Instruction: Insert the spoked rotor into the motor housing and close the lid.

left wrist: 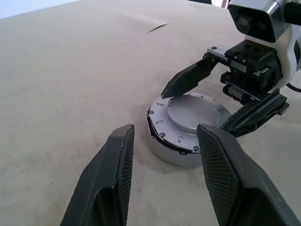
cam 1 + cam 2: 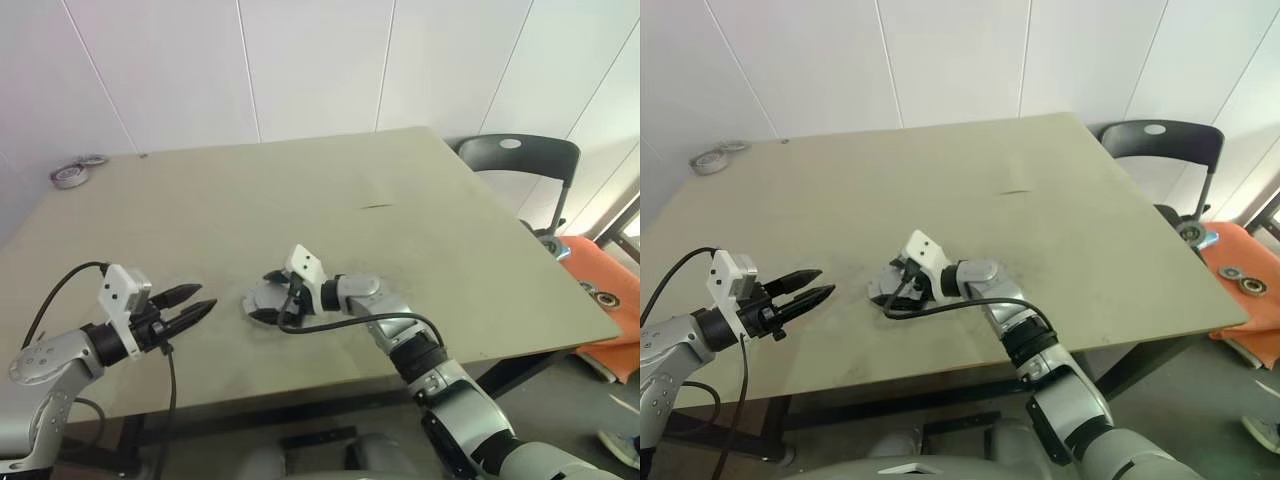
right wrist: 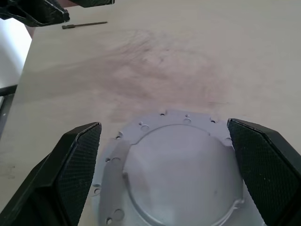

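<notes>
Left eye view: the motor housing [image 2: 262,303] sits on the beige table [image 2: 300,200] near its front edge, with the grey lid [image 1: 193,115] on top. The right gripper [image 2: 268,300] reaches in from the right, its fingers spread wide on either side of the housing. The left gripper [image 2: 190,303] hangs to the left, apart from the housing, half-parted and empty. Two tape rolls [image 2: 75,170] lie at the far left corner; a black chair [image 2: 520,165] stands beyond the right edge. The table's middle and far side are bare.

Left wrist view: the lid sits slightly askew, with a dark gap at one side.

Right wrist view: the black fingers [image 3: 77,155] flank the lid without pressing it. A small dark rod [image 3: 84,24] lies beyond.
</notes>
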